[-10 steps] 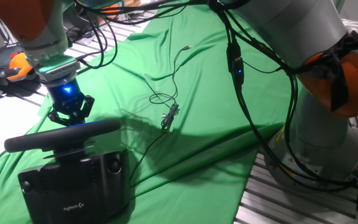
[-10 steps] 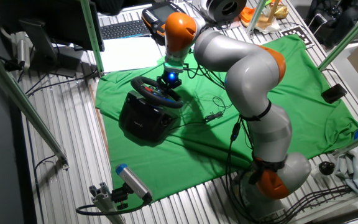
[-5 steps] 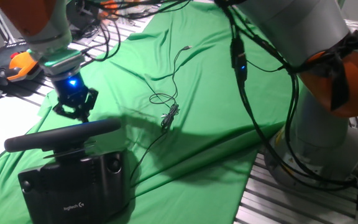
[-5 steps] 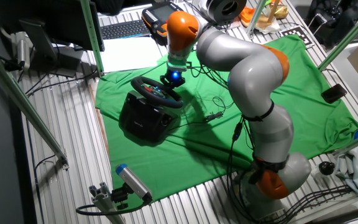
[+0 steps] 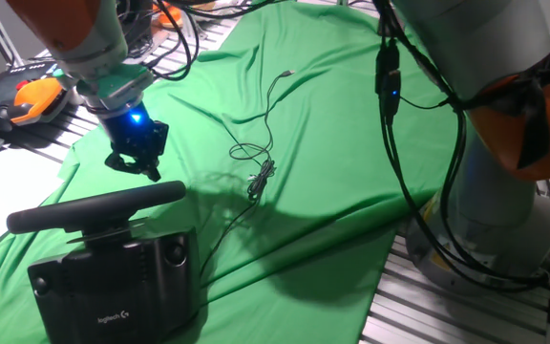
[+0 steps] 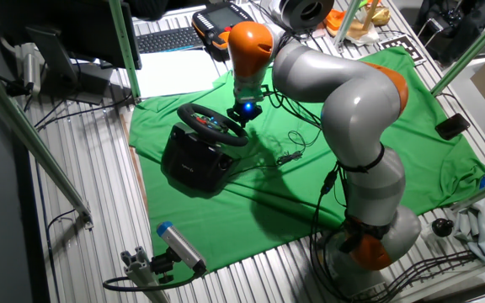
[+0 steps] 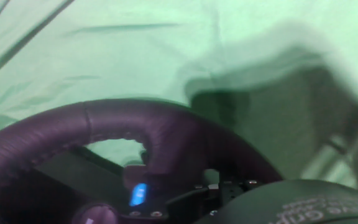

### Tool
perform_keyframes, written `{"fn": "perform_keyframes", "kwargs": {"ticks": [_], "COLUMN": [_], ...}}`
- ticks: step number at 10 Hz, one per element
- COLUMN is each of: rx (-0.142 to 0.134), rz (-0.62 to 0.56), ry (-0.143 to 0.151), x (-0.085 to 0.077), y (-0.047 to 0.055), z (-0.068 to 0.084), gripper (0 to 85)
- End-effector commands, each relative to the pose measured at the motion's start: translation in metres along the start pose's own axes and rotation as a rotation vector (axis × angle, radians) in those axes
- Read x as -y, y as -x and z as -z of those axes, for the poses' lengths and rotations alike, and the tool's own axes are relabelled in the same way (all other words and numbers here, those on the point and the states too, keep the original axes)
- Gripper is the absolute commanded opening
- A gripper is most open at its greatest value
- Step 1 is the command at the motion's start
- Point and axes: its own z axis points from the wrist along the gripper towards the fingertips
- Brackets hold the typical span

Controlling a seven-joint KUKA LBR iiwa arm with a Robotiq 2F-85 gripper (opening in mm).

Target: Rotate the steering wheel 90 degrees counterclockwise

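The steering wheel's black padded rim [image 5: 94,208] sits edge-on above its boxy black base [image 5: 113,282] with the white logo, at the near left of the green cloth. My gripper [image 5: 135,170], with a blue light on its wrist, hovers just behind and above the rim's right end, apart from it, its fingers closed and empty. In the other fixed view the gripper [image 6: 244,115] is at the far right side of the wheel [image 6: 211,124]. The hand view shows the rim [image 7: 104,127] close up with a small blue light [image 7: 138,194]; my closed fingers show at the lower right of centre.
A thin black cable [image 5: 256,158] lies coiled on the green cloth [image 5: 332,124] right of the wheel. An orange-and-black tool [image 5: 27,100] lies at the far left. A keyboard [image 6: 168,38] lies behind the cloth. The arm's own base [image 5: 504,220] stands at the right.
My gripper has moved right along the back of the rim, from its middle to near its right end. The wheel has not visibly turned.
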Motion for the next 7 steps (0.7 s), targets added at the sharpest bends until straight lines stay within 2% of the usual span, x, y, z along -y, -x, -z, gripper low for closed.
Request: {"fn": "perform_keyframes", "kwargs": {"ticks": [1,3,4,5,7], "rx": [-0.001,-0.003,0.013,0.008,0.03], "rz": [0.0,0.009,0.008,-0.004,0.012], "ry": [0.006,0.046,0.043,0.073,0.072], "x": [0.0,-0.002,-0.005,-0.006,-0.005], "y": [0.001,0.005,0.009,0.014,0.019], "z": [-0.001,-0.004,-0.005,-0.009,-0.015], "gripper": [0.0,0.0,0.0,0.0,0.0]}}
